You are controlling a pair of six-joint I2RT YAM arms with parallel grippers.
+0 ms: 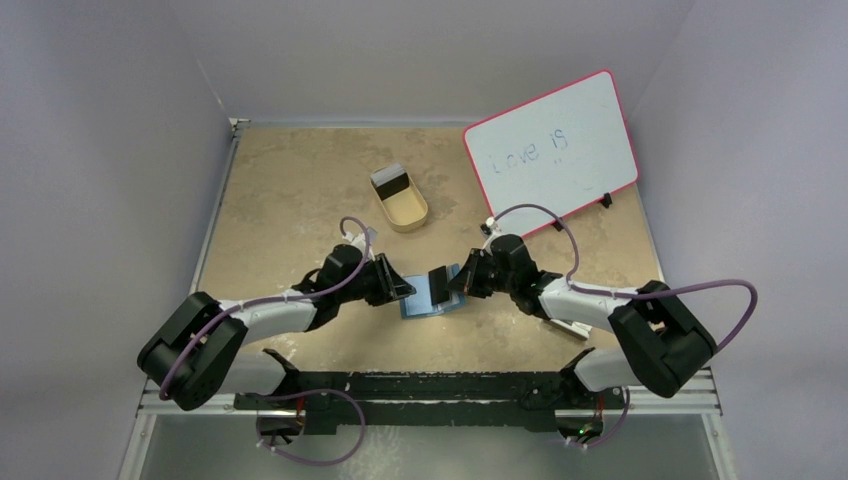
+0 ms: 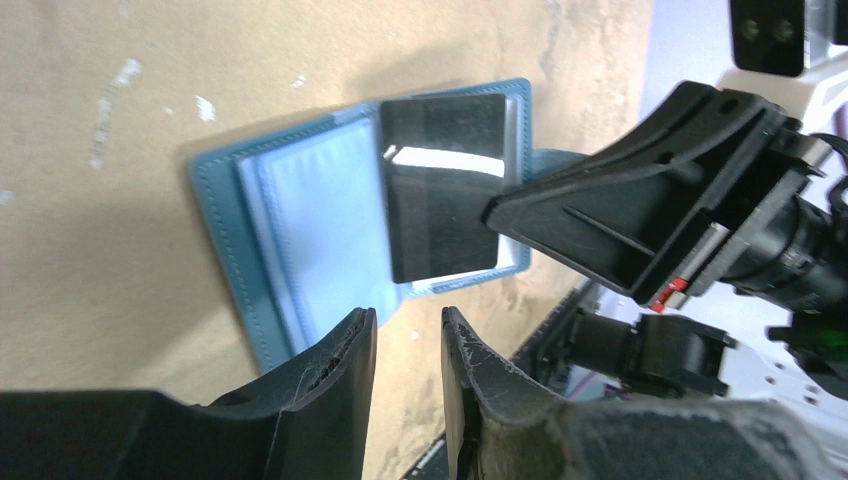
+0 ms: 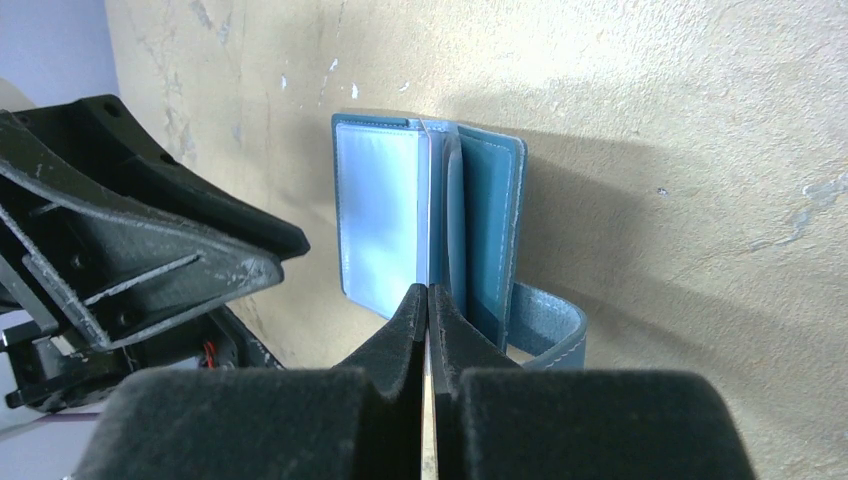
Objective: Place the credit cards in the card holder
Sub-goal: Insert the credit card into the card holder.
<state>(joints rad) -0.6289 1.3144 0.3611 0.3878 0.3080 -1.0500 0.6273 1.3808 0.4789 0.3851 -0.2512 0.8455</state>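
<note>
**A:** Where do things stand?

**B:** The wallet [image 2: 300, 200] lies open on the counter [image 1: 300, 180] between the two arms, with its clear sleeves facing up. The right pincer [image 3: 427, 320] is pressed together on a black card [image 2: 440, 190], pinching it by the middle of one long side. The card sits over the half of the wallet nearer that arm.

**A:** Is the card in a sleeve yet?

**B:** I can't tell. The right wrist view shows the card edge-on, and its far side may or may not have slipped under the plastic.

**A:** And the left pincer [image 2: 408, 345]?

**B:** It's spread and holds nothing, low at the wallet's edge.

**A:** How will these things handle?

**B:** I'd say the card is light, stiff and slick. A grip on one long side suits it, since most of its width stays free to slide in. It could pivot between the pads if it catches on the sleeve's mouth.

**A:** The wallet?

**B:** It looks soft and light, so it will likely skid or fold when pushed. I'd pin it by the outer cover, away from the sleeve openings.
</note>
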